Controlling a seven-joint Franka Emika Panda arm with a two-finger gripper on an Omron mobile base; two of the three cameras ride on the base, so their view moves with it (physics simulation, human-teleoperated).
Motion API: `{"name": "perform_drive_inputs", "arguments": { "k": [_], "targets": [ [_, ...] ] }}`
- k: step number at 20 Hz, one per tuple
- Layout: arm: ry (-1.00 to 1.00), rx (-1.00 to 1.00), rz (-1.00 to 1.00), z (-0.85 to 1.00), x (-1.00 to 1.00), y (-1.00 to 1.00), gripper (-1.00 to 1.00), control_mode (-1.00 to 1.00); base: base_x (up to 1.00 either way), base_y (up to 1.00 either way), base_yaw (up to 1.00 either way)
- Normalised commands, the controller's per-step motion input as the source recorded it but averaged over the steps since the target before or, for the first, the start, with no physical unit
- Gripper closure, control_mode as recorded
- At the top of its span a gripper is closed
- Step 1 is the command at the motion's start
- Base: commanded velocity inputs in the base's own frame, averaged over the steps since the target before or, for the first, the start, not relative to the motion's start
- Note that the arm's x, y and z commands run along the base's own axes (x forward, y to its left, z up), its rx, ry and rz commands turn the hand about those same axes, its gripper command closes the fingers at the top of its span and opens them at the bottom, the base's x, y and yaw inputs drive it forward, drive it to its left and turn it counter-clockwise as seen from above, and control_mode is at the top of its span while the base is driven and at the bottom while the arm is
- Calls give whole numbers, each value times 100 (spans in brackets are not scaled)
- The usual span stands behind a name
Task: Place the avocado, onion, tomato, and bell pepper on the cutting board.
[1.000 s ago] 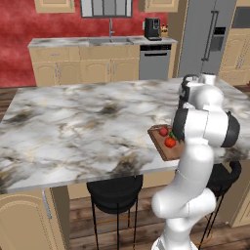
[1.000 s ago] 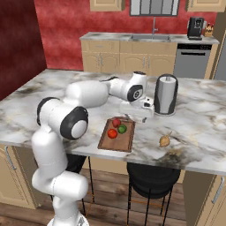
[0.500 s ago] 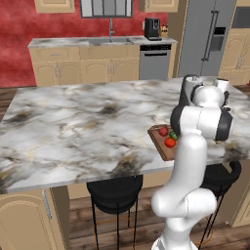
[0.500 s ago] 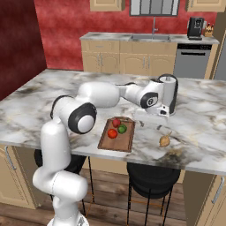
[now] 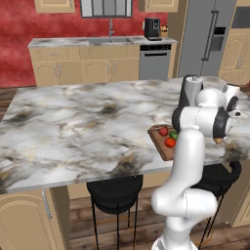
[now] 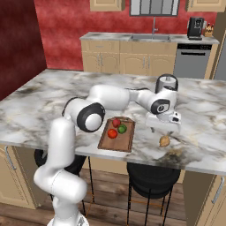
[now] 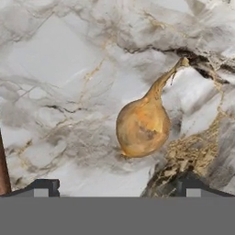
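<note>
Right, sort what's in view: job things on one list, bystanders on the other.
Job things:
- onion, on the counter, off the board
- board
- avocado and two red pieces, on the board
- pincer, open above the onion

Bystanders:
- metal jug
- coffee machine
- stools

Evenly and brightly lit throughout, flat rendered light with no visible source and no glare. Soft dark shadow under the counter [image 6: 53, 145] overhang, around the stools [image 5: 114, 193]. Faint shading on the underside of the white arm [image 6: 114, 99]. Base views slightly soft and low in detail, small produce on the cutting board [image 6: 115, 136] reduced to coloured blobs. Hand view sharper near centre: onion [image 7: 143, 126] fairly crisp, with a thin shadow beneath; marble veins smeared toward the edges. No lens distortion apparent.
</note>
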Motion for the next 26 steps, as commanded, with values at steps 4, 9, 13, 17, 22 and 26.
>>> {"name": "perform_drive_inputs", "arguments": {
  "k": [4,9,13,17,22,26],
  "targets": [
    [0,0,0,-30,0,-30,-100,-100,0,0,0],
    [-1,0,1,-40,9,-6,-100,-100,0,0,0],
    [-3,0,2,-36,23,0,-100,-100,0,0,0],
    [-3,0,2,-31,27,0,-100,-100,0,0,0],
    [-1,0,1,-29,17,-6,-100,-100,0,0,0],
    [0,0,0,-26,1,-11,-100,-100,0,0,0]
  ]
}}
